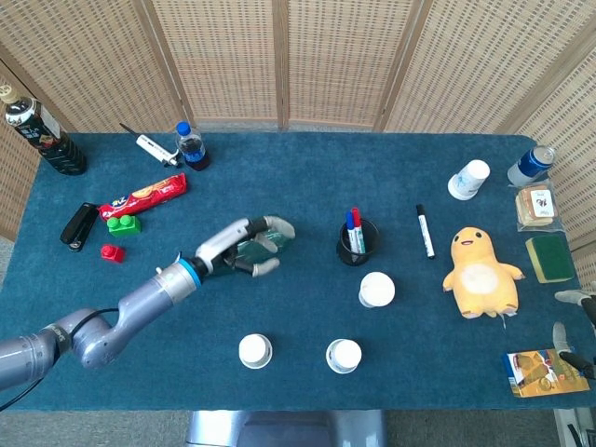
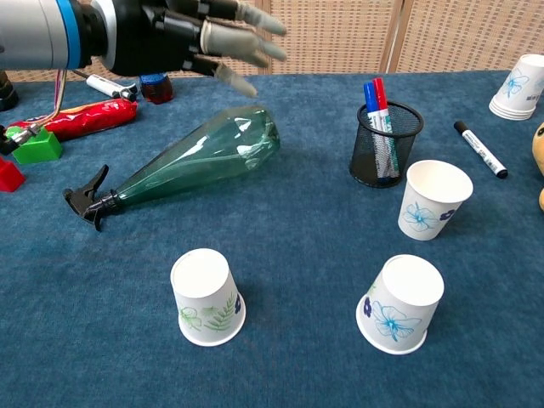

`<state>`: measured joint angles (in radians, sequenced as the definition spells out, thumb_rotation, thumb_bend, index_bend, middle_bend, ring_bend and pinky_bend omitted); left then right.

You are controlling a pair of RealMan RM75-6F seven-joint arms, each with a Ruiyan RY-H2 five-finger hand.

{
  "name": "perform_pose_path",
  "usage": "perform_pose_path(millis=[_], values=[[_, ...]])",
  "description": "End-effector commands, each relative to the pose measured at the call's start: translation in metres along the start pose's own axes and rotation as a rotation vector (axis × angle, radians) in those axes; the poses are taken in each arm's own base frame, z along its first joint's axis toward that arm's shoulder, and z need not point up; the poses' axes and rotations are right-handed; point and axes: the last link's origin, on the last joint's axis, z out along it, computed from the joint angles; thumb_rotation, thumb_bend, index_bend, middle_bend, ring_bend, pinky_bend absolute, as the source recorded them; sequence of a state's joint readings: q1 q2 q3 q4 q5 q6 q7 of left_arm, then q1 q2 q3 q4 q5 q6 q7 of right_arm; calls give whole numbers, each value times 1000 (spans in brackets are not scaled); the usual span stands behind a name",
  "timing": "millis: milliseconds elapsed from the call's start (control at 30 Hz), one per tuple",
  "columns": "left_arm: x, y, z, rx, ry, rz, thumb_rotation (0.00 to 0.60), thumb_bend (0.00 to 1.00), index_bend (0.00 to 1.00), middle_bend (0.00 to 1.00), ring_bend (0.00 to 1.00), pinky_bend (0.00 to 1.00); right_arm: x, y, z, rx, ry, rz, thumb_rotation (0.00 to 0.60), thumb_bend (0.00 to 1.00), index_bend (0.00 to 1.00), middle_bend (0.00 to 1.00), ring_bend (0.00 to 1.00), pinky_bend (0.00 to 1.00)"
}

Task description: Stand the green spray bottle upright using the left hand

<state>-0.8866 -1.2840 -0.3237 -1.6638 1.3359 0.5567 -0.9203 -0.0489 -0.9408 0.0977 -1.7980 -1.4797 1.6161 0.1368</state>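
The green spray bottle [image 2: 201, 158] lies on its side on the blue table cloth [image 2: 289, 255], its black trigger head [image 2: 88, 202] pointing to the left and its wide base to the right. My left hand [image 2: 167, 36] hovers above the bottle's base end with its fingers spread, holding nothing and clear of the bottle. In the head view the left hand [image 1: 228, 242] covers most of the bottle [image 1: 251, 251]. Only the fingertips of my right hand [image 1: 573, 326] show, at the right edge, spread apart with nothing in them.
A mesh pen holder [image 2: 384, 146] with markers stands to the right of the bottle. Two upturned paper cups [image 2: 206, 297] [image 2: 400, 304] and one upright cup [image 2: 431, 201] sit in front. Toy bricks [image 2: 34, 144], a snack packet [image 2: 89, 117] and a small bottle [image 1: 191, 146] are to the left.
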Motion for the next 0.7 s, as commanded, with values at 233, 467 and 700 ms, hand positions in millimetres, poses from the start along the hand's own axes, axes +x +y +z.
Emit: perform_pose_path(millis=[233, 467, 700], values=[[-30, -27, 11, 116, -131, 89, 562, 428, 233, 258, 157, 307, 1, 5, -4, -13, 4, 3, 600, 507, 335, 352, 159, 239], [-32, -54, 30, 203, -122, 79, 561, 428, 233, 258, 157, 307, 3, 6, -6, -15, 10, 6, 600, 506, 335, 352, 160, 239], [-30, -76, 55, 267, -69, 32, 559, 429, 232, 259, 156, 301, 2, 7, -9, -19, 6, 11, 600, 507, 342, 352, 165, 238]])
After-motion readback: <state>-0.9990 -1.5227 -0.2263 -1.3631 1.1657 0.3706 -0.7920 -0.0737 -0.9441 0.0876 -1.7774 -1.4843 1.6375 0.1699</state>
